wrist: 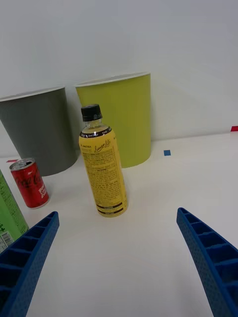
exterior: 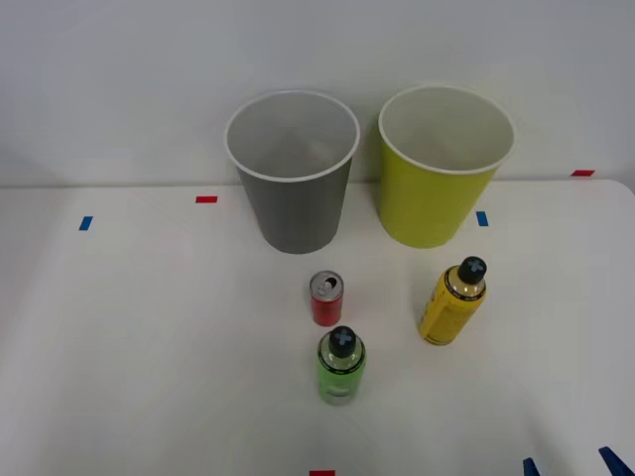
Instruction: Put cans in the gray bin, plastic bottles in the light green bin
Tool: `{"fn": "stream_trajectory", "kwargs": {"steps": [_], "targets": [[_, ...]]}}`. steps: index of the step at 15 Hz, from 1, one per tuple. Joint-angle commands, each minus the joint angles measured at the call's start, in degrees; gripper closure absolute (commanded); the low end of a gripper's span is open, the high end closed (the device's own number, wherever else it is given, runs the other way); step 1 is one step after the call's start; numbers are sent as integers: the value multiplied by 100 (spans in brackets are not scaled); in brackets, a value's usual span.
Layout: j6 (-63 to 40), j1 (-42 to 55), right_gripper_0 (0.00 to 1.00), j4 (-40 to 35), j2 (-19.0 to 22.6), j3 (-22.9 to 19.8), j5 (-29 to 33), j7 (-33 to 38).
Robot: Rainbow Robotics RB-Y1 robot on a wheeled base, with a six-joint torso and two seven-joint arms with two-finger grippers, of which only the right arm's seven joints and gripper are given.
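On the white table (exterior: 119, 327), the tall gray cup-shaped bin (exterior: 294, 174) with a white rim stands at the far side, the lime yellow-green bin (exterior: 442, 164) just to its right. The short red drink can (exterior: 326, 298) with a silver top stands upright near the gray bin. The clear green plastic bottle (exterior: 340, 366) stands just in front of the can. The yellow labelled bottle (exterior: 453, 301) with a black cap stands to the right, near the lime bin. The right gripper (wrist: 119, 262) is released, its blue ribbed fingers (wrist: 210, 260) spread wide, facing the yellow bottle without touching it.
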State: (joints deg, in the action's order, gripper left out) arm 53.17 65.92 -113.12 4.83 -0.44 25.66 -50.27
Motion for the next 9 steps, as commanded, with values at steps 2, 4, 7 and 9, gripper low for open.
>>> {"fn": "stream_trajectory", "kwargs": {"steps": [2, 4, 7, 9], "targets": [[0, 0, 18, 0, 0, 0, 0, 0], [0, 0, 18, 0, 0, 0, 0, 0], [0, 0, 18, 0, 0, 0, 0, 0], [0, 0, 18, 0, 0, 0, 0, 0]]}}
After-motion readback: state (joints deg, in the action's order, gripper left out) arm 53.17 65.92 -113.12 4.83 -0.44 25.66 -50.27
